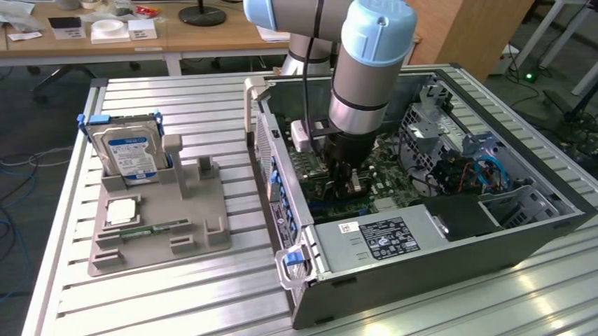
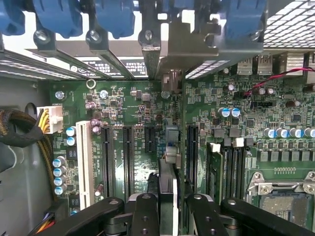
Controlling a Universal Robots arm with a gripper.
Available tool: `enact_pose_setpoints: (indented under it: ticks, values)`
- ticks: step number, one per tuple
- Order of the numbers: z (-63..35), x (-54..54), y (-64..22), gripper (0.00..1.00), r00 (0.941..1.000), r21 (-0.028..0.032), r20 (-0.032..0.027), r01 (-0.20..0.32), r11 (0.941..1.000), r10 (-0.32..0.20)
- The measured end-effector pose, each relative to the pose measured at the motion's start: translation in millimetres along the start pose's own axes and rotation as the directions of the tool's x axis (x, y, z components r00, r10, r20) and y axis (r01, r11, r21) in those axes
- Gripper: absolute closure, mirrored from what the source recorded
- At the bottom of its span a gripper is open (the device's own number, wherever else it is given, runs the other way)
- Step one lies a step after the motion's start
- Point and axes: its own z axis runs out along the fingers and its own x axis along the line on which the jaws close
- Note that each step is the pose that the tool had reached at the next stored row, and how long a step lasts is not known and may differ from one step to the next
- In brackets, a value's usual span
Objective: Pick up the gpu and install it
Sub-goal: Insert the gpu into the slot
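The claw (image 2: 167,206) reached down inside the open computer case (image 1: 523,231), its black fingers (image 2: 142,211) partly closed and pinching the gpu (image 2: 170,147) edge-on between them. The card stood upright straight below the claw, over the green motherboard (image 2: 128,103) among the long expansion slots (image 2: 127,157), its metal bracket end up against the rear slot openings under the blue clips (image 2: 113,17). Whether it was fully seated could not be told. Well off to the claw's side, outside the case, a hard drive (image 1: 129,155) stood in a grey holder (image 1: 159,224).
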Motion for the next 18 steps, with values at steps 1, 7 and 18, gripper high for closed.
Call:
enact_pose_setpoints:
  ticks: [1,7,18]
  values:
    - [0.0,0.0,0.0,0.73,1.0,0.0001,0.0001,0.0,1.0,0.0]
    - [0.2,-0.1,0.1,0.73,1.0,-0.0003,0.0013,0.0,1.0,0.0]
    - [-22.7,-0.7,-0.7,0.66,1.0,0.0124,0.0057,0.0,0.9999,0.0]
